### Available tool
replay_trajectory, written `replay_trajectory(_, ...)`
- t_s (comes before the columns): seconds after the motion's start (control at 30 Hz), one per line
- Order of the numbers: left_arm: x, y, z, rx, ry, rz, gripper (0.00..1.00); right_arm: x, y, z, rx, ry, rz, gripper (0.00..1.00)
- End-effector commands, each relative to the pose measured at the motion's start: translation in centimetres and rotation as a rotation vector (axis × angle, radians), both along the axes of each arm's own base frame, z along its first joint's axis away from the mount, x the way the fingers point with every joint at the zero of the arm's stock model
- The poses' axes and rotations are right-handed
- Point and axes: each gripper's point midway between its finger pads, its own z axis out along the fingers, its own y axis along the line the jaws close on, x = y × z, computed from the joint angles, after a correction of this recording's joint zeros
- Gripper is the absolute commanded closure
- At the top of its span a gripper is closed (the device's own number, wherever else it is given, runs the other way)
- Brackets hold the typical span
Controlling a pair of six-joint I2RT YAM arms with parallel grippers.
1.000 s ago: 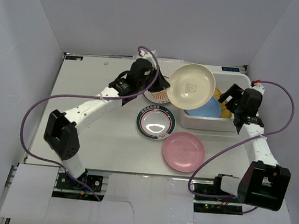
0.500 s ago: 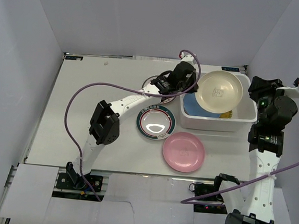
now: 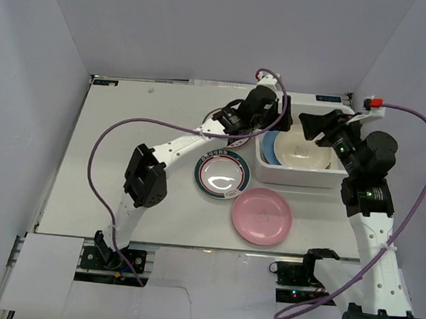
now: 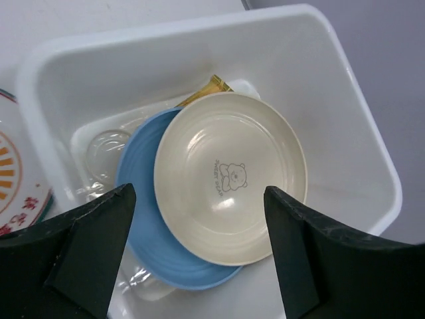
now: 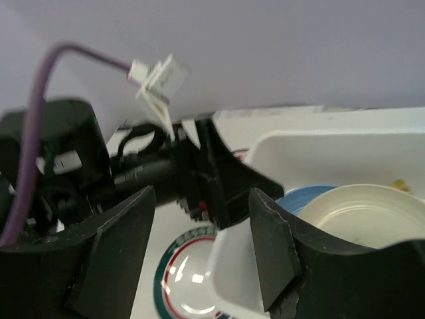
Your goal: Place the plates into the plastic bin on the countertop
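The white plastic bin (image 3: 301, 179) stands at the back right of the countertop (image 3: 123, 159). Inside it the cream plate (image 4: 231, 169) rests on the blue plate (image 4: 143, 229), and a yellow corner (image 4: 211, 86) shows beyond them. My left gripper (image 4: 199, 256) hangs open over the bin's left part with nothing between its fingers (image 4: 86, 252). Above the bin, my right gripper (image 5: 199, 246) is also open and empty, pointing left toward the left gripper (image 5: 199, 176). On the table lie the green-rimmed plate (image 3: 222, 177) and the pink plate (image 3: 262, 216). The orange-sunburst plate (image 3: 217, 124) is partly under the left arm.
Both arms meet over the bin (image 4: 199, 26), their grippers close together. Purple cables loop over the table's left half and down the right side. Grey walls enclose the table on three sides. The bin's rim (image 5: 312, 143) lies just right of the green-rimmed plate (image 5: 186, 279).
The left gripper opened and the cream plate dropped from it onto the blue plate in the bin. The right arm swung from the far right over the bin.
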Motion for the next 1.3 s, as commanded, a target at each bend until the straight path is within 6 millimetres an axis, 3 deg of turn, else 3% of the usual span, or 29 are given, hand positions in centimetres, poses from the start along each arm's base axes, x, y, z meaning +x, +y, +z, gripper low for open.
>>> replay_trajectory(0.0,-1.2,6.0,10.6,-0.066,-0.186,0.091,0.11,-1.6,4.7,1.3,-0.108,-0.067,0.201,0.36)
replay_trajectory(0.03,-2.5,8.3,14.1,-0.128,-0.233,0.111,0.11,-1.5,6.1,0.3,-0.126,-0.038,0.246,0.36)
replay_trajectory(0.07,-2.9,10.1,9.4,-0.059,-0.174,0.127,0.11,-1.5,6.6,-0.1,-0.146,-0.033,0.264,0.35)
replay_trajectory(0.1,-3.5,11.7,8.5,-0.053,-0.167,0.146,0.11,-1.4,7.2,-0.7,-0.154,-0.021,0.276,0.36)
replay_trajectory(0.13,-4.9,14.3,10.7,-0.100,-0.197,0.173,0.11,-1.7,8.4,-1.0,-0.160,-0.021,0.310,0.36)
replay_trajectory(0.17,-4.9,16.5,9.7,-0.120,-0.174,0.224,0.11,-1.6,9.0,-1.4,-0.176,-0.018,0.321,0.36)
replay_trajectory(0.2,-5.7,18.7,4.3,-0.059,-0.094,0.253,0.11,-1.4,9.4,-1.7,-0.186,-0.015,0.316,0.37)
replay_trajectory(0.23,-6.2,20.3,3.0,-0.072,-0.059,0.273,0.11,-1.5,10.9,-2.3,-0.204,0.000,0.353,0.37)
replay_trajectory(0.27,-6.3,23.6,3.5,-0.155,-0.035,0.342,0.11,-1.5,11.6,-2.6,-0.221,0.008,0.366,0.37)
replay_trajectory(0.3,-8.0,24.9,-1.7,-0.128,0.072,0.323,0.11,-1.2,12.0,-2.9,-0.252,0.010,0.357,0.37)
replay_trajectory(0.37,-8.4,27.8,-3.3,-0.192,0.101,0.361,0.11,-1.3,14.3,-3.8,-0.282,0.027,0.391,0.37)
replay_trajectory(0.43,-9.8,28.7,-7.2,-0.223,0.197,0.352,0.10,-1.1,15.9,-5.1,-0.312,0.047,0.397,0.37)
replay_trajectory(0.5,-10.5,28.1,-9.0,-0.246,0.246,0.313,0.10,-0.8,16.8,-5.8,-0.332,0.058,0.390,0.37)
replay_trajectory(0.53,-11.1,28.0,-10.5,-0.240,0.278,0.300,0.10,-0.9,18.0,-7.1,-0.371,0.077,0.403,0.37)
replay_trajectory(0.57,-11.1,27.1,-10.5,-0.270,0.282,0.256,0.10,-0.7,18.1,-7.6,-0.403,0.084,0.377,0.37)
replay_trajectory(0.6,-11.3,26.6,-12.1,-0.271,0.324,0.237,0.10,-0.6,18.9,-9.0,-0.479,0.098,0.356,0.37)
replay_trajectory(0.73,-11.0,24.6,-14.3,-0.302,0.386,0.154,0.09,-0.6,19.9,-11.6,-0.592,0.134,0.335,0.37)
replay_trajectory(0.9,-10.0,24.0,-17.1,-0.285,0.431,0.163,0.15,-0.4,19.9,-12.7,-0.628,0.144,0.324,0.37)
replay_trajectory(1.03,-9.4,23.7,-20.1,-0.257,0.491,0.179,0.28,0.4,19.8,-14.0,-0.668,0.166,0.294,0.37)
replay_trajectory(1.17,-8.8,23.7,-21.2,-0.244,0.503,0.200,0.57,1.7,19.8,-15.7,-0.749,0.173,0.263,0.40)
replay_trajectory(1.2,-8.8,24.0,-21.5,-0.231,0.507,0.220,0.76,2.1,20.0,-16.6,-0.789,0.173,0.269,0.41)
replay_trajectory(1.27,-8.8,24.4,-21.7,-0.213,0.503,0.240,0.92,2.7,20.7,-16.6,-0.816,0.150,0.291,0.41)
